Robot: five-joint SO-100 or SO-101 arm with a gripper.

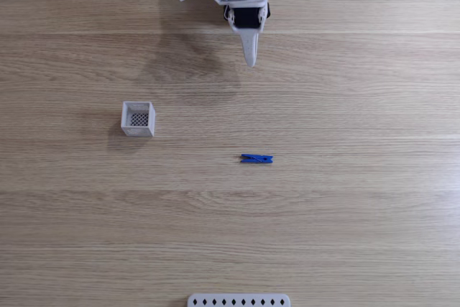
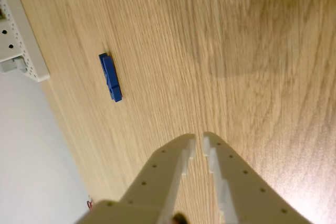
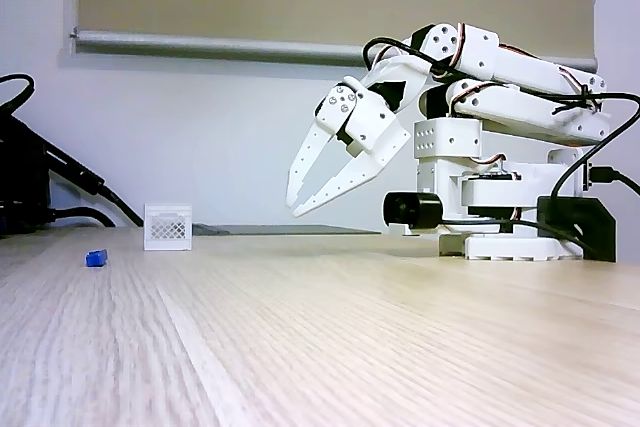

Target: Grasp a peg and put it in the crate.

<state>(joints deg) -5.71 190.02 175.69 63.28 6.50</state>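
Claw [image 1: 250,62] top centre in a fixed view, clenched, empty, above counter [image 1: 345,221]. Blue peg [image 1: 256,158] centre frame. Crate [image 1: 138,118] left of it, well apart.

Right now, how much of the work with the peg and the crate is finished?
Nothing looks done yet. The peg lies flat on the table, apart from the crate, whose mesh bottom shows nothing inside. In hand: the gripper hangs above the table in a fixed view, nearly closed and holding nothing, with the peg lying ahead of its tips in the wrist view. Left: reach the peg, grasp it, carry it to the crate and release.
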